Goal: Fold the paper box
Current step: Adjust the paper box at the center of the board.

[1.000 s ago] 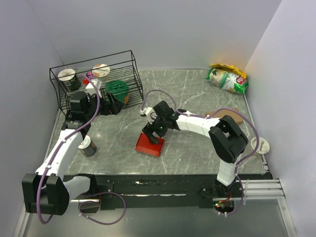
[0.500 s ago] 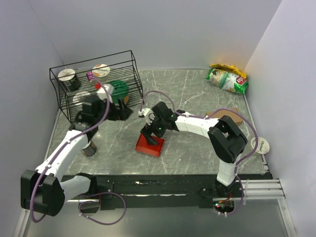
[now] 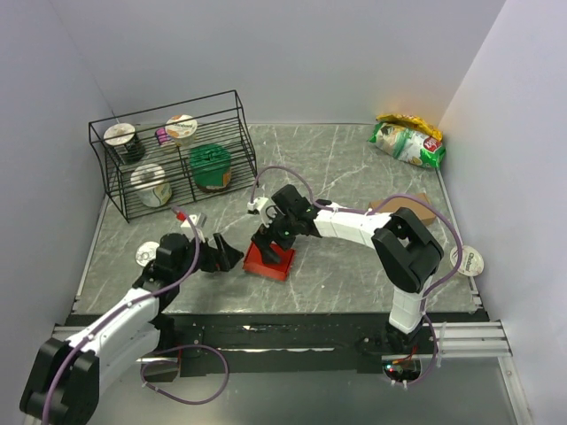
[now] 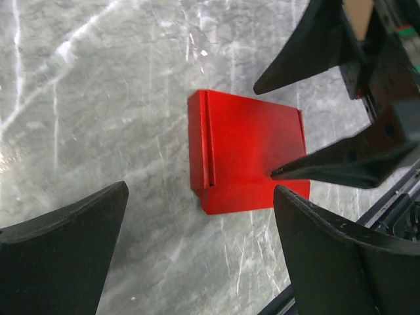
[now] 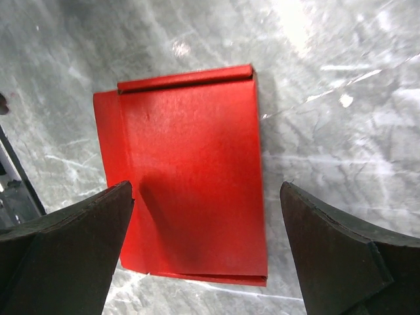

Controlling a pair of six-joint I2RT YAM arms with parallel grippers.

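Paper box [image 3: 265, 264], a bright red rectangle of thin card, lies flat on the grey marbled table [image 3: 354, 274], near the middle and somewhat toward the arms. It shows as a low closed shape with one narrow strip creased over along an edge. No flap stands up and nothing grips it. Whether it is a finished shallow box or a flattened blank I cannot tell, so I judge that the folding is either hardly begun or down to a last pressing, with no fold in hand now. Right fingers [image 5: 65, 249] hang spread wide directly above the card, apparently just clear of it. Left fingers [image 4: 59, 256], equally wide apart and empty, sit low just beside the box's left edge, pointing at it. Well apart from all this, a black wire rack [image 3: 164, 109] of cups stands at the far left, and a green-and-yellow snack bag [image 3: 407, 142] lies at the far right.
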